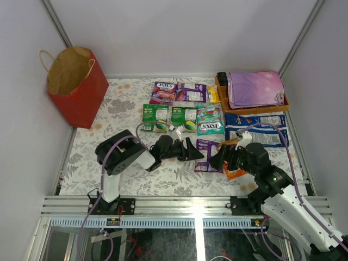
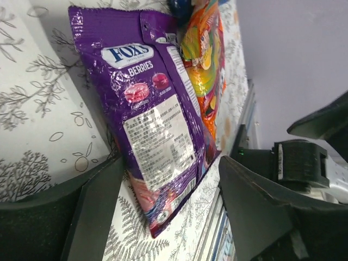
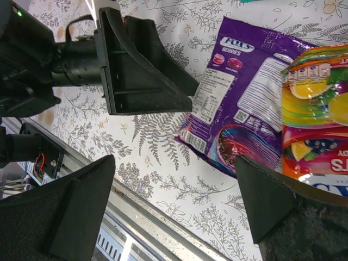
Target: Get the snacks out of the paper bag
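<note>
Left gripper (image 2: 169,162) stands spread, straddling the purple FOX'S packet (image 2: 147,109). Right gripper (image 3: 175,162), jaws wide apart, hovers just beside that packet.

My left gripper (image 2: 171,185) stands wide, a black finger on either side of the lower end of a purple FOX'S Berries packet (image 2: 157,136). The packet lies flat on the leaf-patterned tablecloth (image 2: 43,125). Against its far edge rests an orange, many-coloured packet (image 2: 204,60). Black hardware of the other arm (image 2: 304,163) shows at the right.
</note>
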Robot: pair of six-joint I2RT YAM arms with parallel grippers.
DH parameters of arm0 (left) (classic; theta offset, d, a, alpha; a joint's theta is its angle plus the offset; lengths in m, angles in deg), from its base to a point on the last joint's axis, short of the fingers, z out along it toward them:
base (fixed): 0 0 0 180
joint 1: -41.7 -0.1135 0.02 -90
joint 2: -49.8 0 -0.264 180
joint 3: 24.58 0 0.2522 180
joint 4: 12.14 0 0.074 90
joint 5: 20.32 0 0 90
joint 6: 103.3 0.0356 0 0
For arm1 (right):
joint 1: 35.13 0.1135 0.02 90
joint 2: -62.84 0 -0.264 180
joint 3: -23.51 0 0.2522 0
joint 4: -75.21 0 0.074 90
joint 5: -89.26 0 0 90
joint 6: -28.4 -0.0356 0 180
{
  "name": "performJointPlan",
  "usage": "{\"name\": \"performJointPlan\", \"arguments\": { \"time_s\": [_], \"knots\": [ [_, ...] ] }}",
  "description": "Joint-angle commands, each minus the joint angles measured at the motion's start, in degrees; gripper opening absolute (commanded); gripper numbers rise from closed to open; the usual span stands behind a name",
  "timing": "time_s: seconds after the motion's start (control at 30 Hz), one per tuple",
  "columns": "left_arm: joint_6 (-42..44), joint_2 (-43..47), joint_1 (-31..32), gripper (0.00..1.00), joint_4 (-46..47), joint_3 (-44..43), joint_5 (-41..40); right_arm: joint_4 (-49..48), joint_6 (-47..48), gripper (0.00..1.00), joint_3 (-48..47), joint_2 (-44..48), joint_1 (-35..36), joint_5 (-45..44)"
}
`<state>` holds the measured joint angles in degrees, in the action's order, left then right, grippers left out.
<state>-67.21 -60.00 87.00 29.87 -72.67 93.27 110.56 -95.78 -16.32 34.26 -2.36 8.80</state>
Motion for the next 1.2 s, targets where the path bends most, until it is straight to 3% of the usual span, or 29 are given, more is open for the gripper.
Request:
{"name": "performJointPlan", "arguments": {
  "time_s": [0.0,0.1,0.23,0.53,0.83,1.0,1.17],
  "knots": [
    [-11.3,-10.4,0.5,0.70,15.8,5.1,4.6,-0.7,-0.8,0.99,0.3,0.7,-0.2,0.7],
    [-16.6,-14.6,0.5,0.61,26.3,6.3,5.1,-1.5,-1.4,0.99,0.9,0.7,-0.2,1.5],
    [-20.3,-17.5,0.5,0.38,32.5,6.3,4.5,-2.3,-2.1,0.99,1.6,0.7,-0.2,2.3],
    [-14.8,-11.1,0.6,0.00,17.6,4.8,-1.6,-1.6,-2.1,0.99,1.8,1.6,-0.2,2.1],
    [-7.4,5.4,0.6,0.00,-0.1,8.5,-9.7,-2.1,-2.3,0.99,2.3,1.5,-0.2,2.0],
    [-0.4,15.3,-2.2,0.00,-17.4,7.6,-9.5,-2.5,-2.1,0.99,2.3,0.3,-0.2,2.5],
    [10.6,18.9,-6.2,0.00,-42.2,-0.1,-9.1,-2.5,-1.9,0.99,2.5,0.2,-0.2,2.9]
  ]
}}
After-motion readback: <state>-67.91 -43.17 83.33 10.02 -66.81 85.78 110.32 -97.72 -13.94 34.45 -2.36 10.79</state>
